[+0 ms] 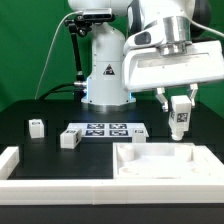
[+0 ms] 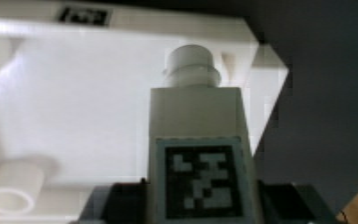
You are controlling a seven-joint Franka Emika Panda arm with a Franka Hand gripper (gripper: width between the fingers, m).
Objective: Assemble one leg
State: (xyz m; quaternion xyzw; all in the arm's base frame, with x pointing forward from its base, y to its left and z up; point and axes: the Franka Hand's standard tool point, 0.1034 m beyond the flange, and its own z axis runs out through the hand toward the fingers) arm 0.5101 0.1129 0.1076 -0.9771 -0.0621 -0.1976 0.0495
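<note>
Leg (image 1: 181, 119) clamped between end effector (image 1: 180, 106) fingers, apparently above panel (image 1: 160, 180).

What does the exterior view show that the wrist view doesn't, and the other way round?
Only exterior view: the robot's white base and three loose small white plastic leg posts on the black table beside the flat white marker board.
Only wrist view: the rounded peg tip of the held white tagged leg post and a stray black-and-white tag I cannot attribute.
Both: the hand shut on that leg above the large white raised-rim tray panel, and a white cylindrical stub on the panel.
</note>
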